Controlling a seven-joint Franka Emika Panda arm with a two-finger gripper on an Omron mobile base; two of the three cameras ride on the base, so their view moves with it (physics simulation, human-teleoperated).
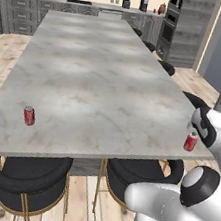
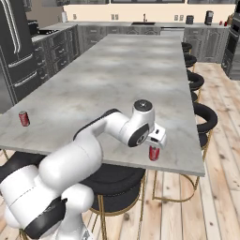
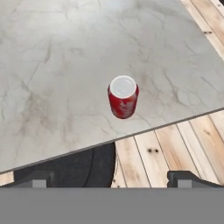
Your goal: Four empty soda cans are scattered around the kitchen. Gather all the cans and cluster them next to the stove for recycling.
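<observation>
Left base view: a small red cylindrical soda can with a silver top (image 1: 191,141) stands at the grey marble table (image 1: 97,80) edge, 4 o'clock corner; a second red can (image 1: 29,116) at 8 o'clock

Right base view: end effector (image 2: 156,139) hovers above it

Hand view: fingers spread wide, empty; a clipped rim could tip the can onto the light plank floor (image 3: 175,148)

Can (image 3: 123,97) red, silver metal top; counter (image 1: 98,75) grey marble, smooth; floor (image 3: 183,144) light wood planks.
</observation>
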